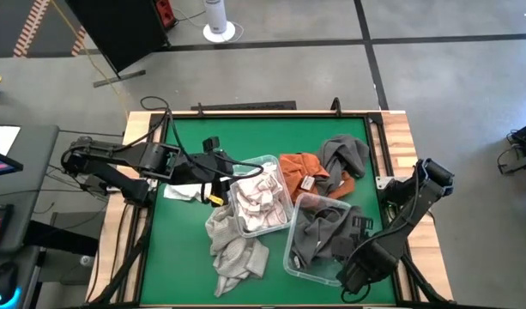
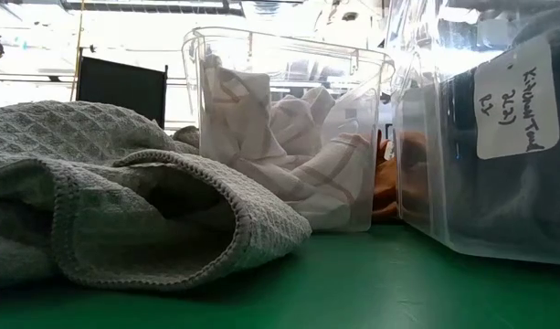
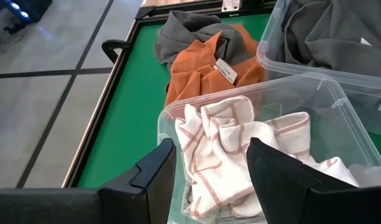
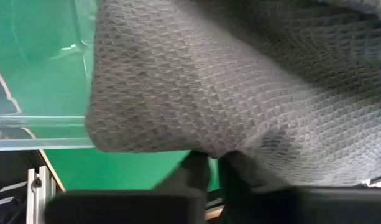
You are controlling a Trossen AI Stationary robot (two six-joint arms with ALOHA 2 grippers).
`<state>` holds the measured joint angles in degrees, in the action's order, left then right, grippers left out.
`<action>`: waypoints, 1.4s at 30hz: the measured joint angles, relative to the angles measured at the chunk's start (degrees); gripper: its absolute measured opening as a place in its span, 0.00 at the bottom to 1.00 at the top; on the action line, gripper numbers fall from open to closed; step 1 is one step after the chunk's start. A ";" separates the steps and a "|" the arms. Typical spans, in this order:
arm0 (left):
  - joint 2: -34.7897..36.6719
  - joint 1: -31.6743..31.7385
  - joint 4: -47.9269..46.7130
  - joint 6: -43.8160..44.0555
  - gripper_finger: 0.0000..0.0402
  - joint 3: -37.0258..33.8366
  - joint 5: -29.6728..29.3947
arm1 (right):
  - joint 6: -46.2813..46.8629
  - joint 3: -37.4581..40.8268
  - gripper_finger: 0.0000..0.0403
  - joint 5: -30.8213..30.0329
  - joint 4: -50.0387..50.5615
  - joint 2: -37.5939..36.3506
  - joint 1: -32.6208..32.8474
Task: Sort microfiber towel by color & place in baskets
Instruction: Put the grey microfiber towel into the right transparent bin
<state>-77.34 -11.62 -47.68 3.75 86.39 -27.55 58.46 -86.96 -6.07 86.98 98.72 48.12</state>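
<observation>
Two clear baskets stand side by side mid-table. The left basket (image 1: 280,161) holds a white towel with red stripes (image 3: 240,143). The right basket (image 1: 290,264) holds a dark grey towel (image 1: 318,232). My right gripper (image 4: 214,163) points down into that basket, shut on the dark grey towel. At the left basket's left end, my left gripper (image 3: 209,180) hovers part open well above the rim, with nothing between its fingers. Light grey towels (image 1: 232,249) lie on the table in front of the left basket. An orange towel (image 1: 301,172) and another dark grey towel (image 1: 344,154) lie behind the baskets. My right gripper pinches a bunched fold of the dark grey towel (image 4: 221,146) between its two fingertips, coming from above and pointing down. The towel lies in the right basket; how many layers are caught I cannot tell.
The orange towel carries a white tag (image 3: 226,70). The right basket has a handwritten label (image 2: 517,100) on its near wall. A white scrap lies under my left arm, and a yellow piece (image 1: 213,197) is on my left gripper. Bare green mat (image 1: 237,137) shows at the far left.
</observation>
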 joint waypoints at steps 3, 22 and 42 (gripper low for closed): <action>0.00 0.00 0.00 0.00 0.47 0.02 -0.01 | 0.04 -0.85 0.04 0.01 1.01 -0.04 -0.08; 0.00 0.00 0.09 0.39 0.47 0.01 -0.02 | -16.97 -17.40 0.03 -13.97 -0.76 -0.20 -5.34; 0.00 -0.92 2.20 6.09 0.47 0.00 -0.02 | -37.05 3.38 0.05 -1.29 -29.16 0.09 -16.34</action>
<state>-77.34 -12.54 -45.48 9.84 86.39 -27.57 21.41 -83.58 -7.35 57.82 98.80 31.78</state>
